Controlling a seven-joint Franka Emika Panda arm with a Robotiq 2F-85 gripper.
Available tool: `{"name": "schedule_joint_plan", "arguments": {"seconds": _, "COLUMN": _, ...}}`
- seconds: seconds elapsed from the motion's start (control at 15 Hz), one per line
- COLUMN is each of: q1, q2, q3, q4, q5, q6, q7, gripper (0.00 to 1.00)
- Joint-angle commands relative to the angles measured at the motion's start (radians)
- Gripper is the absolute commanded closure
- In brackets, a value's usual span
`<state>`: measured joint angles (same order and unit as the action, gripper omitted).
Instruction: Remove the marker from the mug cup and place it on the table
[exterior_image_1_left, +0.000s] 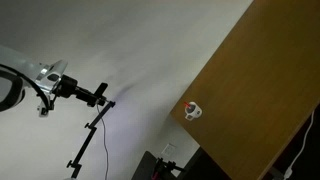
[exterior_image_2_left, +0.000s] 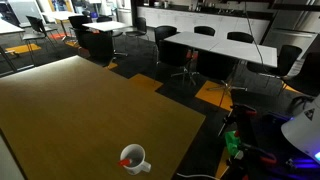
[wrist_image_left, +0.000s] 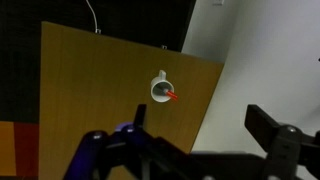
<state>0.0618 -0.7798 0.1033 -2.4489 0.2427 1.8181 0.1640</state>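
Note:
A small white mug cup (wrist_image_left: 160, 88) stands on the brown wooden table (wrist_image_left: 90, 80) near its edge. A red marker (wrist_image_left: 173, 95) sticks out of the mug at a slant. My gripper (wrist_image_left: 205, 125) is open and empty, high above the table edge and well apart from the mug. The mug with the red marker in it also shows in both exterior views (exterior_image_1_left: 192, 111) (exterior_image_2_left: 133, 158), near a corner of the table (exterior_image_1_left: 260, 90) (exterior_image_2_left: 70, 110). I can make out the gripper's jaws in only one exterior view.
A white surface (wrist_image_left: 260, 60) borders the table's edge beside the mug. A black tripod with a camera (exterior_image_1_left: 95, 100) stands off the table. Office tables and chairs (exterior_image_2_left: 210, 45) fill the room beyond. A white robot part (exterior_image_2_left: 305, 130) is at the side.

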Motion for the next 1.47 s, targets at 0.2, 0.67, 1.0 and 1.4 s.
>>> {"name": "schedule_joint_plan", "arguments": {"seconds": 0.2, "q1": -0.001, "q2": 0.001, "q3": 0.001, "q4": 0.002, "q5": 0.000, "q6": -0.002, "q7": -0.001, "gripper": 0.00}}
{"name": "schedule_joint_plan", "arguments": {"seconds": 0.67, "q1": -0.002, "q2": 0.004, "q3": -0.001, "q4": 0.001, "q5": -0.012, "q6": 0.008, "q7": -0.021, "gripper": 0.00}}
{"name": "schedule_joint_plan", "arguments": {"seconds": 1.0, "q1": -0.012, "q2": 0.022, "q3": -0.029, "q4": -0.002, "q5": -0.040, "q6": 0.016, "q7": -0.088, "gripper": 0.00}}
{"name": "schedule_joint_plan", "arguments": {"seconds": 1.4, "q1": -0.020, "q2": 0.066, "q3": -0.095, "q4": -0.009, "q5": -0.123, "q6": 0.085, "q7": -0.214, "gripper": 0.00}}
